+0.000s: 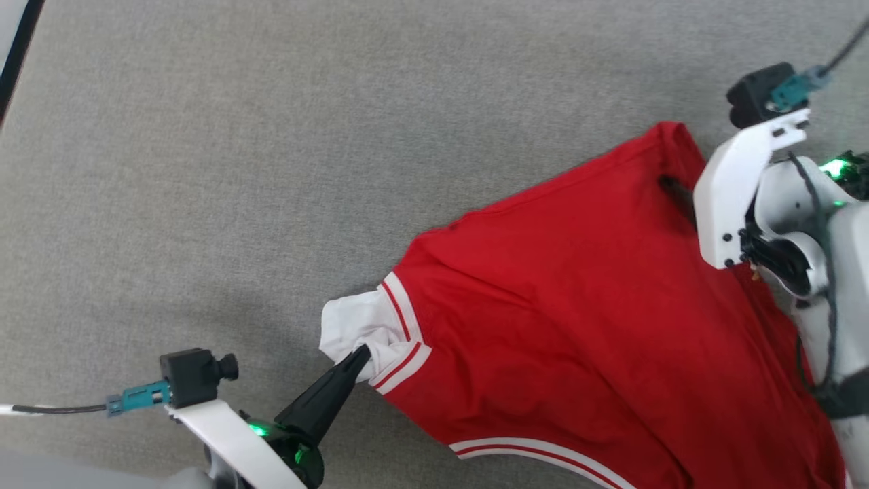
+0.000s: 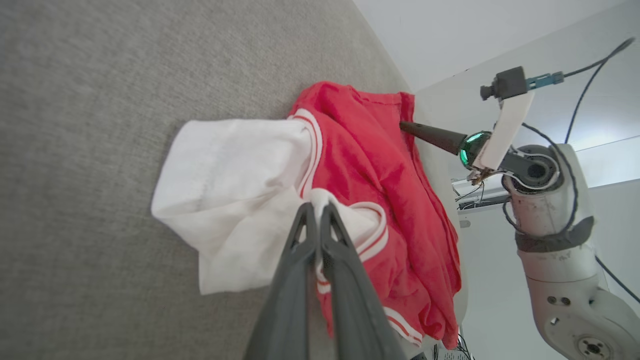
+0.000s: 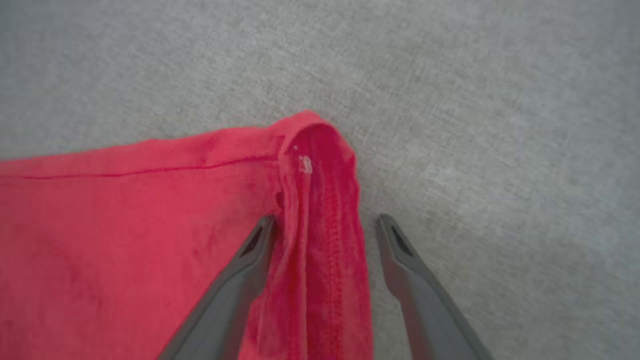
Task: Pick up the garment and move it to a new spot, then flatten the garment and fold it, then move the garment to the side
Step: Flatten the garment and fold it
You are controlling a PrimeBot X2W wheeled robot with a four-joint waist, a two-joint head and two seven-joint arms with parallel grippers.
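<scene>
- The garment (image 1: 577, 305), a red jersey, lies spread and creased on the grey cloth-covered bench (image 1: 204, 170), reaching from mid-frame to the lower right of the head view.
- White bands with a red stripe edge it. A bunch of white cloth (image 2: 225, 165) sticks out past the striped trim on the side toward the left arm.
- The left pincer (image 2: 316, 207) is clenched on that white cloth just beside the trim, its two dark fingers pressed together with fabric pinched between them.
- The right pincer (image 3: 325, 220) stands released, with its fingers spread either side of a folded red hem corner (image 3: 320, 150). One finger touches the cloth and the other is over bare bench.
- In the head view the right arm's white bracket (image 1: 733, 183) and pale wrist cover part of the garment's far edge.
- Small black cameras with teal plugs and dark cables sit on both wrists, and green lights glow near them.
- A dark strip (image 1: 13, 61) crosses the head view's upper left corner.
- The left wrist view shows pale walls beyond the bench edge.
</scene>
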